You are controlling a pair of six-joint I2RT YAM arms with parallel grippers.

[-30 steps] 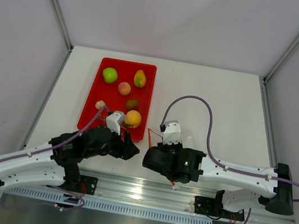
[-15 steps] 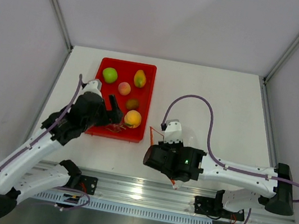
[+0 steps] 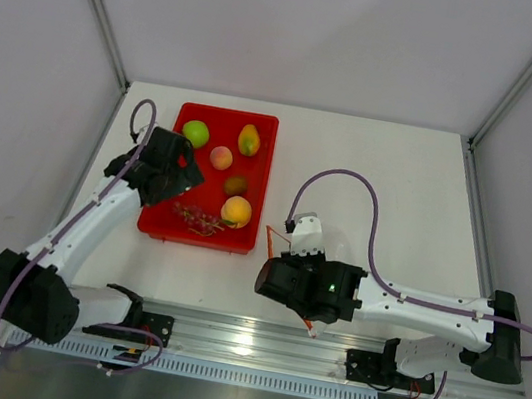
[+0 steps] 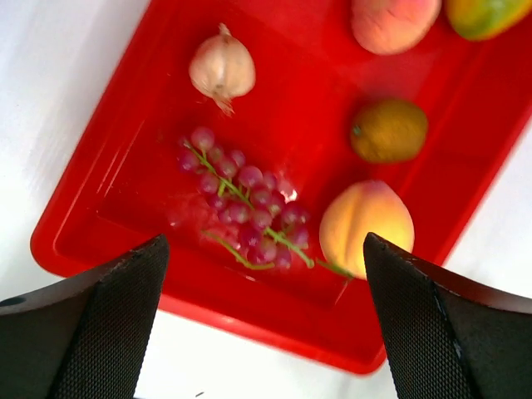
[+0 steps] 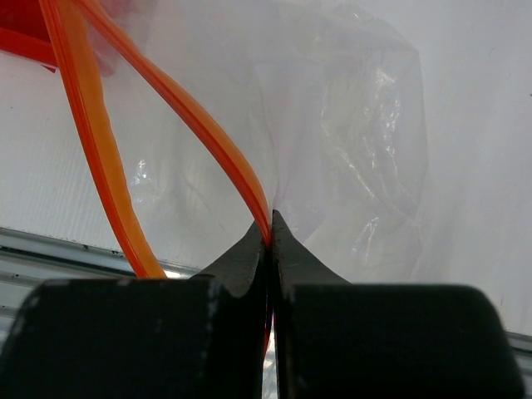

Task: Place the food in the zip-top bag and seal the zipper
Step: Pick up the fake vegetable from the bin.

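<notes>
The food lies in a red tray: green apple, mango, peach, kiwi, a larger yellow-orange peach and a dark red grape bunch. My left gripper hovers open over the tray's left side. Its wrist view has the grape bunch between the wide jaws and the garlic bulb beyond. My right gripper is shut on the orange-red zipper of the clear zip-top bag, holding its mouth open. The zipper shows right of the tray.
A second strand of the zipper loops down on the left in the right wrist view. The metal rail runs along the near table edge under both arms. White walls and frame posts close in the table's sides and back.
My left arm has swung from beside the bag back and left over the tray, its jaws widening. The grape bunch has come into view in the tray's front. The right arm has not moved.
</notes>
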